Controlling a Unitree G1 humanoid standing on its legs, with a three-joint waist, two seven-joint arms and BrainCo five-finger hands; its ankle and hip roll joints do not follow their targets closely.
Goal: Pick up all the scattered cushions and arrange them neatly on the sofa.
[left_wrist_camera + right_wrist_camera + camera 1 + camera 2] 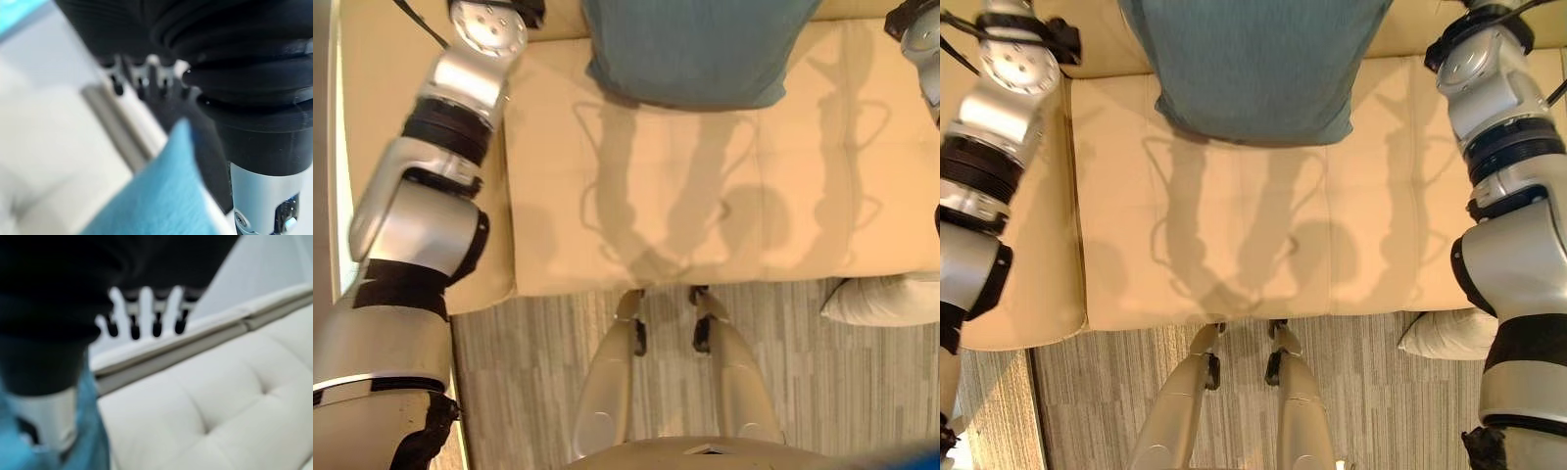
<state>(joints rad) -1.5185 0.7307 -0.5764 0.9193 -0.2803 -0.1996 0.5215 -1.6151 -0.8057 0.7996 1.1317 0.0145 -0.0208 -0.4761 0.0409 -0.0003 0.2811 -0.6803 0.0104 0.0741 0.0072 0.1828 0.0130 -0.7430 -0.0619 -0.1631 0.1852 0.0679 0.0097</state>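
Sofa (1234,235) seat carries a teal cushion (1253,69) at 12 o'clock. White cushion (1449,335) lies on striped floor (1097,401) at 4 o'clock. Left hand (146,81) and right hand (144,313) show straight fingers, holding nothing.

Silver-grey arms (1518,245) with black joint bands and round, screw-dotted caps; each hand (146,308) has silver fingers, seemingly dark-tipped, under a black ribbed cover (254,88)

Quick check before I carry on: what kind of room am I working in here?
Most likely a living room or lounge: a cream sofa with a teal cushion on its seat, a white cushion on the grey striped floor beside it.
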